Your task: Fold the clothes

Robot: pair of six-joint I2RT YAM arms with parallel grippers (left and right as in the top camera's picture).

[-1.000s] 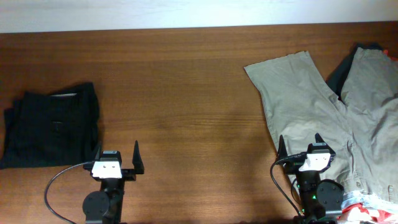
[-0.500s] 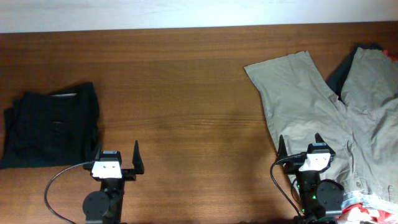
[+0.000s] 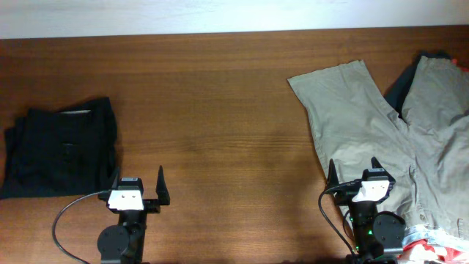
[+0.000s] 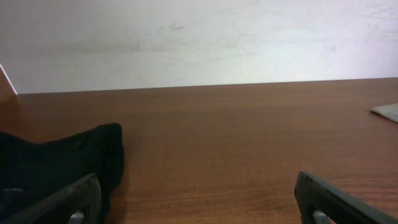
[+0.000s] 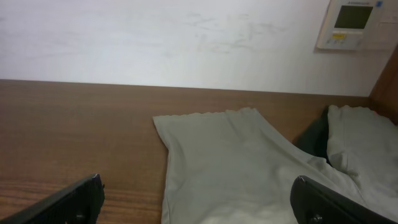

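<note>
Left pincer (image 3: 139, 180) and right pincer (image 3: 352, 171): both wide open, empty.
You have trousers (image 3: 352, 110) ahead of the right one, dark folded garment (image 3: 62, 150) left of the left one.

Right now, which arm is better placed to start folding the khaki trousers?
Right. The right tool sits open at the edge of the khaki trousers, and one leg fills part of its wrist view. The left tool, also open, is beside the folded black garment, far from them.
</note>
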